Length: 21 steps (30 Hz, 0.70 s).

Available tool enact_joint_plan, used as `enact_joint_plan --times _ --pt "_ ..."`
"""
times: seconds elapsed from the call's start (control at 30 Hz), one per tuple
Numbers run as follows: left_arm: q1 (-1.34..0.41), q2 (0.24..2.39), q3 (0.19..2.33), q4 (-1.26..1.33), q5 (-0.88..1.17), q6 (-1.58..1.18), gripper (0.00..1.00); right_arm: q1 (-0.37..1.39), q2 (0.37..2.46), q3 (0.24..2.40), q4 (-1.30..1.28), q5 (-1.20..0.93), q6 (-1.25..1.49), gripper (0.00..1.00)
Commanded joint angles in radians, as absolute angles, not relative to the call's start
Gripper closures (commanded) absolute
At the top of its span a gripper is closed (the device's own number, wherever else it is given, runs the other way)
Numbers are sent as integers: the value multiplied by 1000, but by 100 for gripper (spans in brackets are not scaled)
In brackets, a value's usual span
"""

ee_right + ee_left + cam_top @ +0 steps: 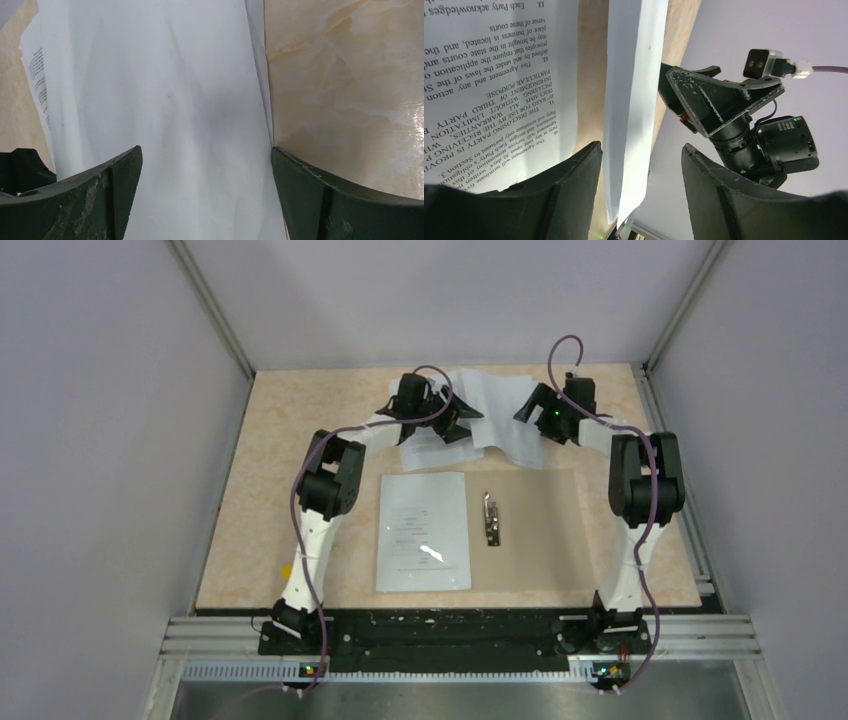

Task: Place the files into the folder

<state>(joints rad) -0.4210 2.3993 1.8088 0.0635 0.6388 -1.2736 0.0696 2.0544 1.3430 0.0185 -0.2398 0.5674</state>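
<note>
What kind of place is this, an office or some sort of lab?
Most likely a robotics lab test cell, not an office: a left arm and a right arm bolted to a metal rail, with blank grey panel walls boxing in one small table.

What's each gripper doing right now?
Left gripper: open, edge of one of the files between its jaws, unclamped.
Right gripper: open, empty, above the files.

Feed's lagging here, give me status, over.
Left gripper open, straddling a raised sheet edge. Right gripper open over loose files. One sheet lies on open folder. Nothing in the way.
</note>
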Motion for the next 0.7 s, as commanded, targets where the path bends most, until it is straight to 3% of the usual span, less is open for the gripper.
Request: enact_joint_plan --times 0.0,0.33,0.67 --pt "-410 2309 1764 237 657 -1363 36 86 2076 1331 -39 -262 559 1" --pt "-410 2332 1736 402 674 -1475 38 87 2070 1334 -48 -265 555 1" --pt "-415 2361 1768 393 676 -1471 39 87 2070 1335 -50 -275 554 1"
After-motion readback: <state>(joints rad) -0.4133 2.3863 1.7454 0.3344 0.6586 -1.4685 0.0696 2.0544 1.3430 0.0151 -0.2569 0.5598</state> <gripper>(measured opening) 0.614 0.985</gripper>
